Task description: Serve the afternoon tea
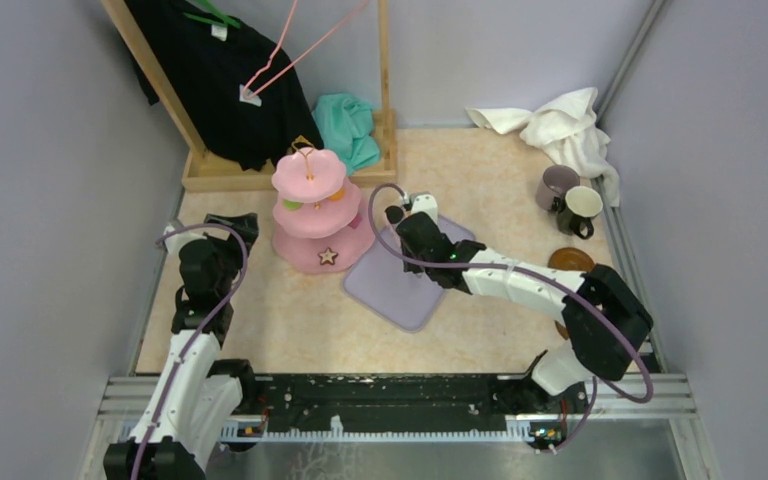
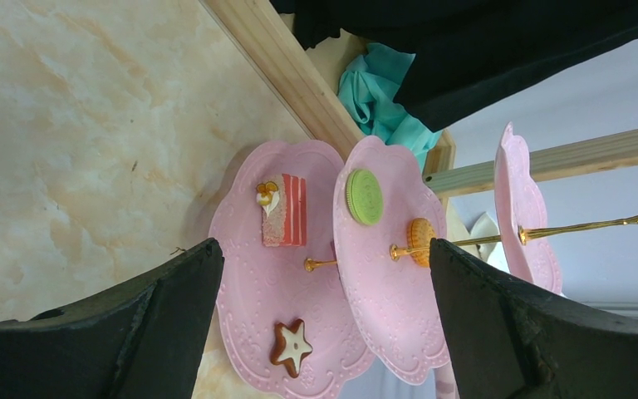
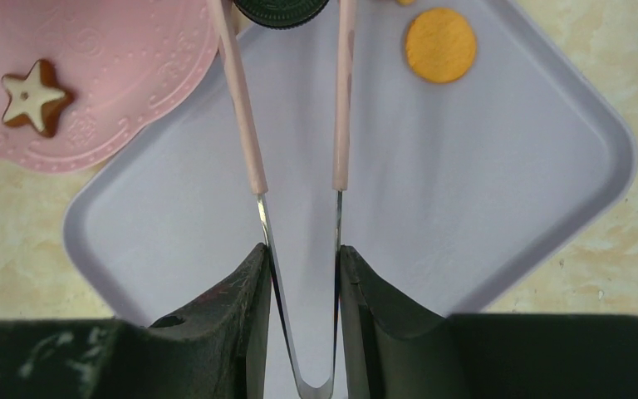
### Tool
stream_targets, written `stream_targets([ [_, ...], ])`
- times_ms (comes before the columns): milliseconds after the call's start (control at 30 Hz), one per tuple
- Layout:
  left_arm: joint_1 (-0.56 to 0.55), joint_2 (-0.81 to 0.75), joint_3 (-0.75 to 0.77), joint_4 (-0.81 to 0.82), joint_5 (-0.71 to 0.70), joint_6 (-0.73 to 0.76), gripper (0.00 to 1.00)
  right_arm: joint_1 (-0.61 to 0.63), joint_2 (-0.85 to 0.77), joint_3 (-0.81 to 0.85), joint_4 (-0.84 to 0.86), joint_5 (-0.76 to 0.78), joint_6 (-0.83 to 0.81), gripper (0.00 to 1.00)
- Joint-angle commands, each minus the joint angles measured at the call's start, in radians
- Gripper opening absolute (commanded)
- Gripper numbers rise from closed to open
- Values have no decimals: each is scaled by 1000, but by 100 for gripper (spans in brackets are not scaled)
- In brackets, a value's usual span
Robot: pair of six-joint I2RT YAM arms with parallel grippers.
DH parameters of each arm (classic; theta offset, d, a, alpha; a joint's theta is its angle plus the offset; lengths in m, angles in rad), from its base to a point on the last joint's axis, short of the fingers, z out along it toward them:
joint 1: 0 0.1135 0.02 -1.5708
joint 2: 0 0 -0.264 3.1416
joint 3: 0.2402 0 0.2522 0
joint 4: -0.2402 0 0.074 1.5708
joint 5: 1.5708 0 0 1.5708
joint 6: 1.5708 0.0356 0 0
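The right gripper (image 3: pixel 301 249) is clamped partway shut on the thin pink tongs (image 3: pixel 249 150), whose tips pinch a black round (image 3: pixel 281 10) over the lilac tray (image 3: pixel 465 191). An orange round (image 3: pixel 440 44) lies nearby on the tray. The pink three-tier stand (image 3: pixel 108 66) sits just beside it. The left gripper (image 2: pixel 324 248) gapes wide, empty.

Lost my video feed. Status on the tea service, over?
Right gripper: jaws shut on pink tongs, black round between their arms, over lilac tray. Left gripper: jaws open, facing pink stand. No obstruction seen.
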Motion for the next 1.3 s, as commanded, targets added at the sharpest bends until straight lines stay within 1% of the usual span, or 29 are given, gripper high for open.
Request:
stream_targets([
  [0,7,-19,-10,25,-1,-8,98,70,-99,11,-19,64,-18,20],
  [200,6,-24,-10,24,0,-9,98,160,-185,60,-104,133,-25,19],
  [400,6,-30,-9,12,-6,-3,98,240,-193,120,-163,160,-31,18],
  [633,6,-28,3,4,-7,-1,98,277,-138,208,-193,149,-53,18],
  [933,7,-26,-2,9,-6,-7,98,279,-24,330,-220,81,-86,18],
  [1267,6,-16,2,19,-5,-6,98,279,122,494,-254,45,-121,19],
])
